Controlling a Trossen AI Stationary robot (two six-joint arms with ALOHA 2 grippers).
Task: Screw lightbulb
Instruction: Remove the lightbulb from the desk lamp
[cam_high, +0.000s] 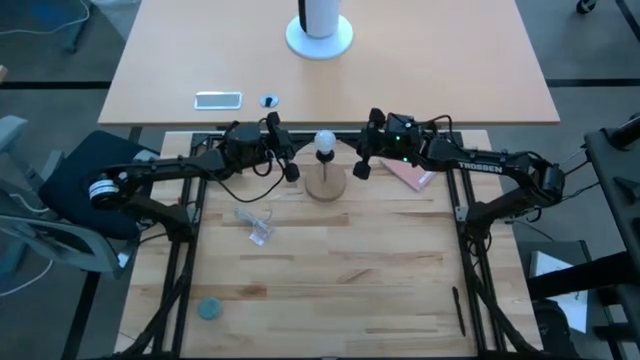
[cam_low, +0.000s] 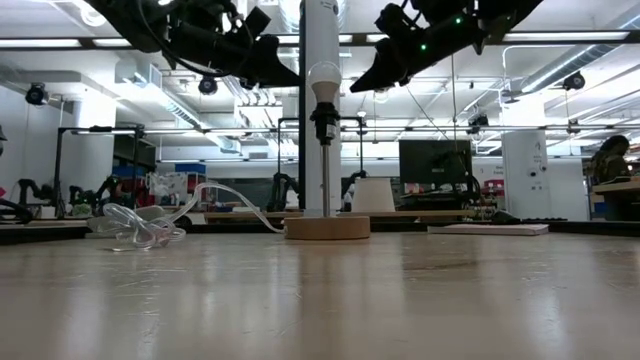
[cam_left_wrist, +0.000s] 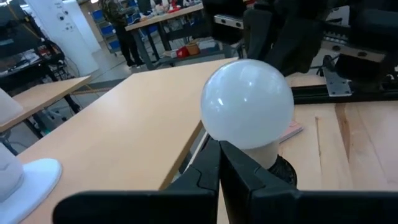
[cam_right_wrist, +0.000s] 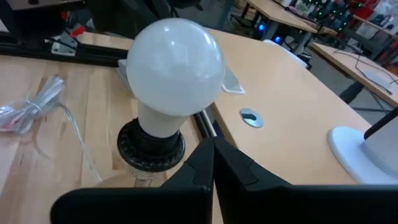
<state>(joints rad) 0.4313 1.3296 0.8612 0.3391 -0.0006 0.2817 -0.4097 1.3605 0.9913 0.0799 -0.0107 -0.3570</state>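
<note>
The frosted white lightbulb (cam_high: 323, 141) stands upright with its pale base in the black socket (cam_low: 324, 122), on top of a thin rod over the round wooden base (cam_high: 325, 186). It also shows in the low view (cam_low: 324, 76) and large in both wrist views (cam_left_wrist: 247, 102) (cam_right_wrist: 175, 65). My left gripper (cam_high: 291, 172) is shut and empty, just left of the bulb at bulb height (cam_low: 296, 82). My right gripper (cam_high: 360, 170) is shut and empty, just right of the bulb (cam_low: 352, 88). Neither touches the bulb.
A bundled clear cord lies left of the wooden base. A pink flat pad (cam_high: 410, 176) lies to its right. A teal disc (cam_high: 208, 309) and a black pen (cam_high: 459, 311) lie near the front. A phone (cam_high: 218, 99) and a white stand (cam_high: 320, 35) are on the far table.
</note>
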